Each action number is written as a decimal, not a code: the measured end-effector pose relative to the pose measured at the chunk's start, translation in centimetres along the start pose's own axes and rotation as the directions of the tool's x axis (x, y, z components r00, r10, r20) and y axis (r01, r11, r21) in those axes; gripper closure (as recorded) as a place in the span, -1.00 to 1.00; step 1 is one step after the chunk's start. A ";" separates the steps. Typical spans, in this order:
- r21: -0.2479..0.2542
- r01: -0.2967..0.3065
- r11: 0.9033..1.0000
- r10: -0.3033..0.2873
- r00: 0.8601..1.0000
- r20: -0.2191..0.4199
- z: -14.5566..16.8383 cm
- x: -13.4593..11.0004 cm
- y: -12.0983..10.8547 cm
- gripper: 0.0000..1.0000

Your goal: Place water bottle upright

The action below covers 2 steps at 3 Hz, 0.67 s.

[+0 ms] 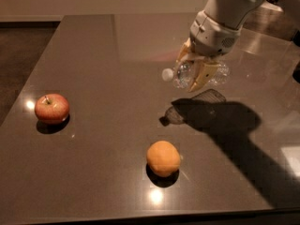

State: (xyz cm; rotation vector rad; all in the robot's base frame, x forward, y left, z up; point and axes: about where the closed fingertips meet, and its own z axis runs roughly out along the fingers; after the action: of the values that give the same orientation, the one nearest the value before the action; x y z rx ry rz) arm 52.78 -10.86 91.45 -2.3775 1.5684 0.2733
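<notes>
The water bottle [183, 74] is a small clear ribbed plastic bottle with a white cap pointing left. It lies sideways in the air, held above the dark table [103, 55]. My gripper [196, 73] hangs from the white arm at the upper right and is shut on the bottle's middle, its yellowish fingers [202, 76] across the body. The bottle's shadow falls on the table below it. The label band is hidden behind the fingers.
A red apple [52, 108] sits on the table at the left. An orange [163, 158] sits near the front middle. The table's front edge runs along the bottom and its left edge borders a dark floor.
</notes>
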 end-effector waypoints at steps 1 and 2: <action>0.036 -0.127 0.991 0.114 0.963 0.243 -2.7 -2.9 -1.3 1.00; 0.004 -0.232 0.973 0.204 0.863 0.463 -4.3 -5.2 -2.6 1.00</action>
State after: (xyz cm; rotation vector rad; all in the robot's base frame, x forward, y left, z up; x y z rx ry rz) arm 53.15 -6.78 97.47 -1.8952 1.5745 0.7659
